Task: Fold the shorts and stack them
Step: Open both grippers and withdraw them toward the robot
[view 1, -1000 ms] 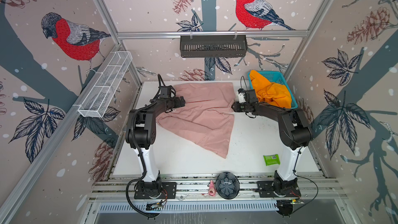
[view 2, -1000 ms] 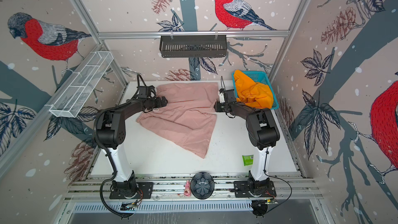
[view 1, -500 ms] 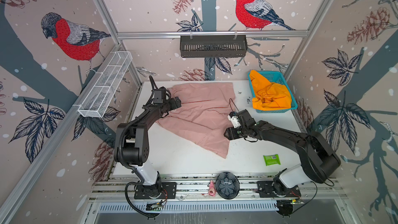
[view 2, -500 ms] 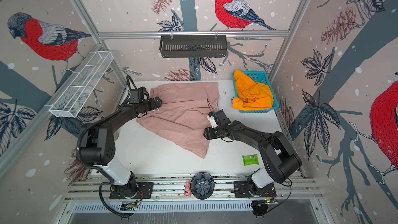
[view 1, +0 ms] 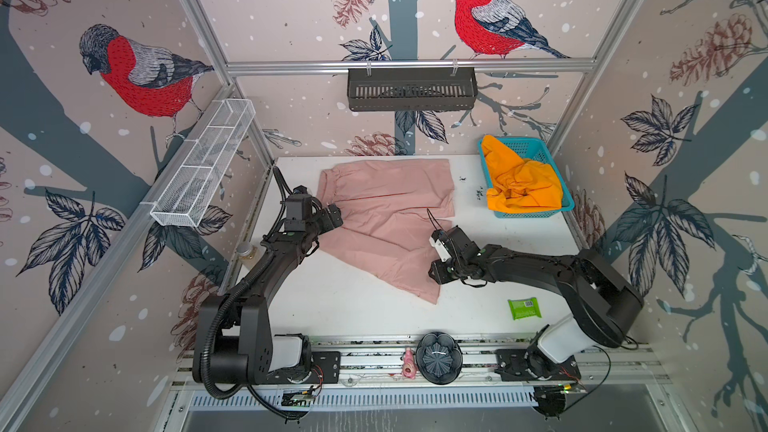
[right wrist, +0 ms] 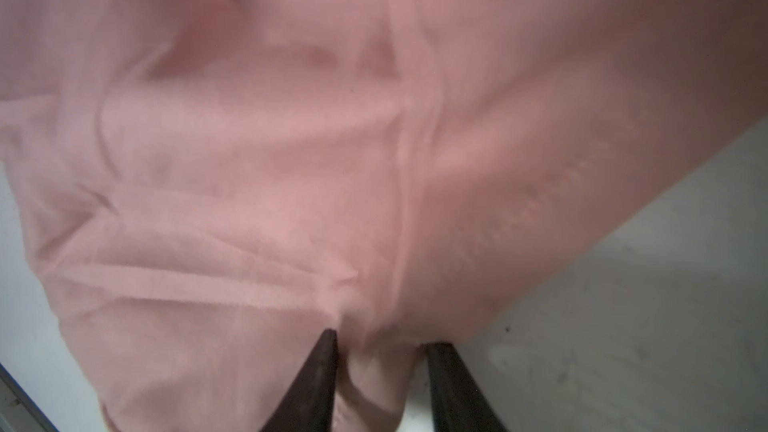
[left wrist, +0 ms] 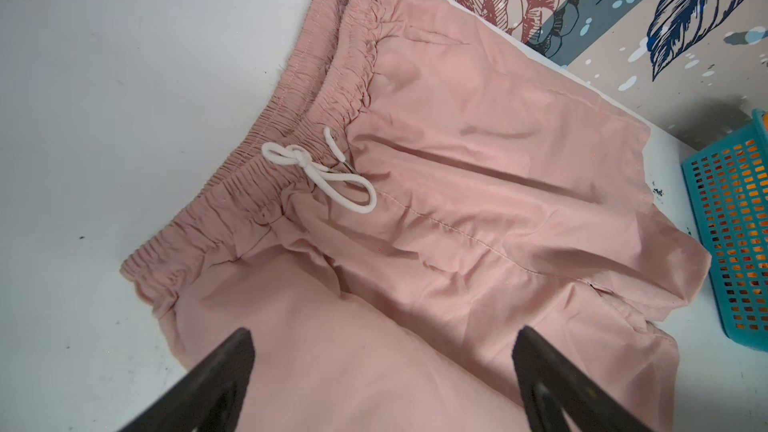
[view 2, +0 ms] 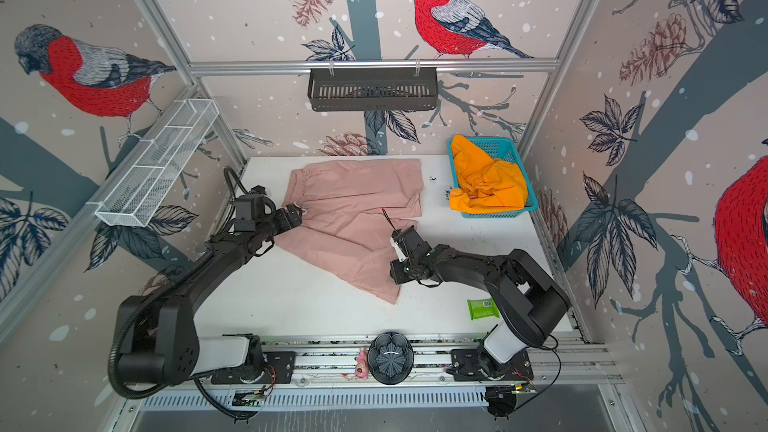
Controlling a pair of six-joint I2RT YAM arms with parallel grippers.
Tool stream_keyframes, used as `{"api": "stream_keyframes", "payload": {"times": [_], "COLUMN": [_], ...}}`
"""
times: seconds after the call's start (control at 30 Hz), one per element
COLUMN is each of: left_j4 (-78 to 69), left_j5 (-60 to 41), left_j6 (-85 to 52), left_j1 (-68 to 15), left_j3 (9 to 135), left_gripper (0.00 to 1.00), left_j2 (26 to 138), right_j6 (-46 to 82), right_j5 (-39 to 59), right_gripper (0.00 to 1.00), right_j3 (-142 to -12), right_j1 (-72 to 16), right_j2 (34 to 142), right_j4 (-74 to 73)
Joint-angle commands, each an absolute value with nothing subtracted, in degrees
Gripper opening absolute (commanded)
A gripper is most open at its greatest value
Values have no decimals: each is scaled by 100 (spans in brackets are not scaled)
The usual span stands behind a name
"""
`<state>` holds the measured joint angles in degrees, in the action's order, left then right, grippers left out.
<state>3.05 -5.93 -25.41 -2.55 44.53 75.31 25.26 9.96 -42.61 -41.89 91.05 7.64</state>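
From the left, my left gripper (view 1: 334, 218) hangs wide open by the waistband (left wrist: 299, 126) end of the pink shorts (view 1: 386, 201) on the table (view 1: 353, 305), whose 2 legs run rightward to my right gripper (right wrist: 380, 338), jaws narrow, pinching the near leg's hem.

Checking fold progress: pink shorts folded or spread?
Spread: pink shorts lie open on the table, both legs splayed, drawstring visible.

pink shorts (right wrist: 291, 160): blurred in right wrist view | orange shorts (view 1: 521, 182): bunched, waistband hidden
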Motion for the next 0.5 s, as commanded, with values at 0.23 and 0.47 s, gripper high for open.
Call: {"api": "stream_keyframes", "payload": {"times": [0.23, 0.47], "left_j4": [1098, 1001], "left_j5": [90, -576], "left_j6": [-2809, -3031], "left_j1": [-245, -245], "left_j3": [4442, 3883], "left_gripper": [97, 97], "left_j2": [7073, 6797], "right_j6": [2424, 2080], "right_j5": [286, 388], "right_gripper": [2, 28], "right_j3": [-4326, -4705], "right_j1": [-3375, -2337], "right_j2": [8901, 8744], "right_j4": [1841, 2061]}}
